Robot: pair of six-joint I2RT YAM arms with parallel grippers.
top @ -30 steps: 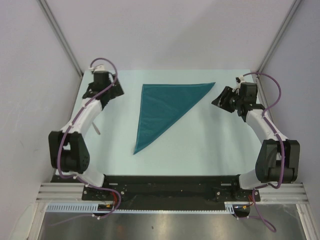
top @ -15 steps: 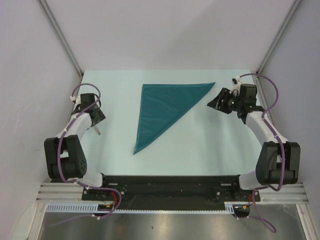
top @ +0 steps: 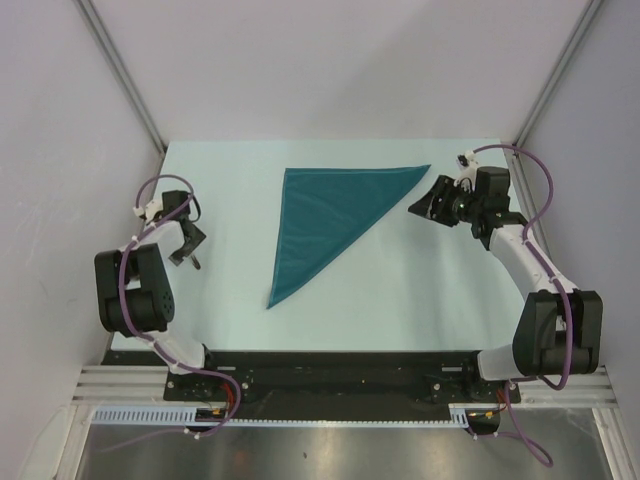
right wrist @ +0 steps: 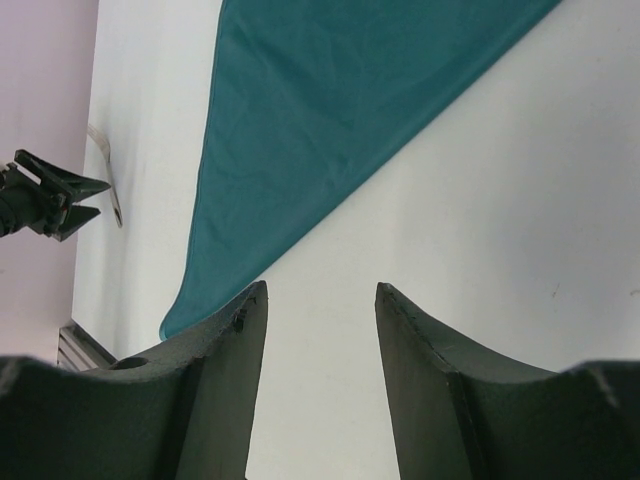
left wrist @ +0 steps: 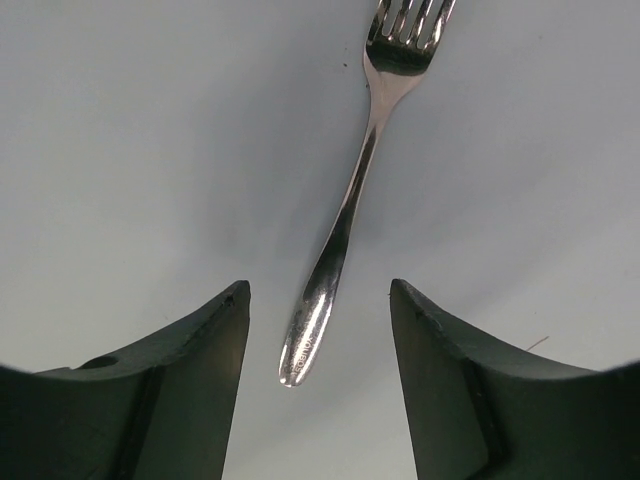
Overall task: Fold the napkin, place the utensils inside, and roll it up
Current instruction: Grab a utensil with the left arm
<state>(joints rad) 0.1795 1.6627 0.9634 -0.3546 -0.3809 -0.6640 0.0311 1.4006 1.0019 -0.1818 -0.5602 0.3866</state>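
The napkin (top: 325,215) is dark teal and lies folded into a triangle mid-table, its long point toward the near side; the right wrist view also has the napkin (right wrist: 330,120). A silver fork (left wrist: 345,215) lies flat on the table at the left, tines pointing away from my left gripper. My left gripper (left wrist: 318,290) is open, its fingers on either side of the handle's end with a gap on both sides. From above, the left gripper (top: 183,252) sits over the fork (top: 196,263). My right gripper (top: 420,205) hovers open and empty beside the napkin's right corner.
The pale table (top: 420,290) is bounded by white walls with metal corner posts at the back. Its left edge runs close beside the left arm (top: 135,290). In the right wrist view the left gripper (right wrist: 50,195) and the fork (right wrist: 103,160) show at far left.
My left arm has pulled back from the far left to the near left and come down over the fork, its jaws narrowing. The right gripper has edged slightly left toward the napkin.
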